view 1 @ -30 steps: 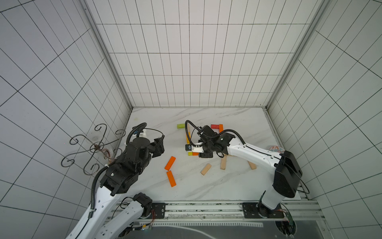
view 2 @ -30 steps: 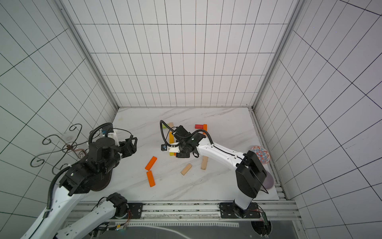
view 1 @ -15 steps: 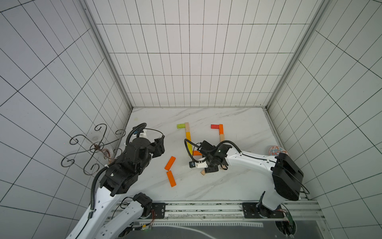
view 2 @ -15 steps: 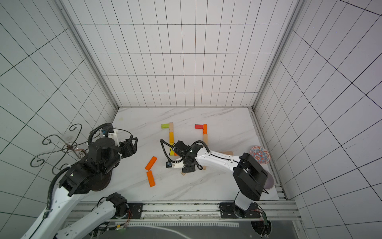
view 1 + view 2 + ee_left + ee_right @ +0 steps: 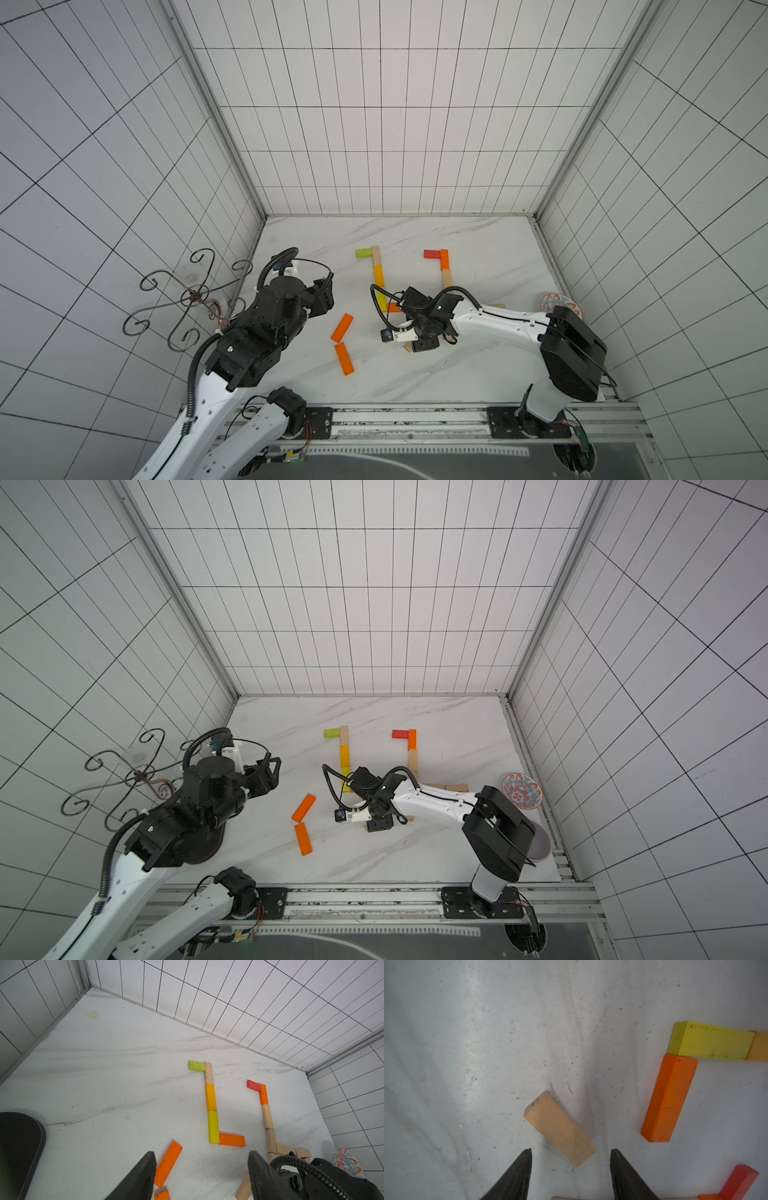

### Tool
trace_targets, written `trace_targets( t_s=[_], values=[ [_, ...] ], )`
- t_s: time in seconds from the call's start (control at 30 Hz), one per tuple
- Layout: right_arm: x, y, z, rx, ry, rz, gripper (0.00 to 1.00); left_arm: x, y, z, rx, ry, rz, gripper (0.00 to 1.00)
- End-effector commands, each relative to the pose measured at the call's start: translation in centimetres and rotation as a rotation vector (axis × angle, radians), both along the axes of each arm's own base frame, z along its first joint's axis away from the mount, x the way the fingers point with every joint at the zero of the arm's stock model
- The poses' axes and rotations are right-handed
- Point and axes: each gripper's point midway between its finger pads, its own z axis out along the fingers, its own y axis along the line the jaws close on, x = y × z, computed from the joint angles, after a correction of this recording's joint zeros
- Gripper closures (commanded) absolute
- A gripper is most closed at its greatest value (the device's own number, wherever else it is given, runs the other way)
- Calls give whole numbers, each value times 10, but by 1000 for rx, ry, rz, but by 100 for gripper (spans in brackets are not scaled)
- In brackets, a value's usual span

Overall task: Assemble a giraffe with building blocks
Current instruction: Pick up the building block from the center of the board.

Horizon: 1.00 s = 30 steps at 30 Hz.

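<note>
right tool (image 5: 570,1153): jaws apart, gripping nothing; it hangs low over the bench (image 5: 478,249), its tips either side of one end of the plain wooden block (image 5: 559,1128), with a gap showing at both sides.
plain wooden block: lies flat and askew on the bench, on the arms' side of the laid-out figures; mostly hidden under the right tool in both top views.
orange block (image 5: 668,1099): near the plain wooden block but apart from it; flat, one end butting the side of the yellow-green block (image 5: 710,1043) to make a corner.
long figure (image 5: 211,1097): a straight line running away from the arms: yellow-green block, an amber piece, a plain piece, then a lime block (image 5: 196,1066) set crosswise at the far end.
second figure (image 5: 267,1115): beside the long figure, toward the right arm; red block (image 5: 253,1085) crosswise at the far end, an orange piece, then plain pieces in line.
slanted orange block (image 5: 342,328): loose and flat between the arms; a second loose orange block (image 5: 344,359) lies almost end to end with it, at an angle.
left tool (image 5: 200,1153): jaws wide, nothing between them; held above the bench.
patterned plate (image 5: 521,791): at the bench edge by the right arm.
iron hook stand (image 5: 191,295): at the left wall, beside the left arm.
</note>
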Motion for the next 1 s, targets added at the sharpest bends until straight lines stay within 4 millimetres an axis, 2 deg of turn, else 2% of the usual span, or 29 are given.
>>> trace_targets(
  t_s=[0.0, 0.17, 0.43, 0.6, 0.73, 0.9, 0.97],
  values=[
    [-15, -11, -24, -55, 57, 41, 39, 3, -1, 3, -25, -16, 9, 30],
    [-18, -17, -33, -77, 60, 59, 39, 4, -3, -1, -29, -8, 5, 30],
    [-8, -8, -41, -57, 64, 45, 41, 6, -9, -8, -50, 3, -12, 30],
    [-10, -12, -48, -63, 96, 22, 45, 8, -9, -10, -46, 3, -10, 30],
    [-13, -16, -51, -68, 119, -5, 53, 10, -10, -8, -42, 0, -10, 30],
    [-11, -22, -49, -66, 122, -33, 67, 11, -10, -6, -34, -7, -12, 30],
    [-10, -23, -47, -63, 121, -43, 77, 11, -10, -5, -33, -7, -13, 30]
  ],
)
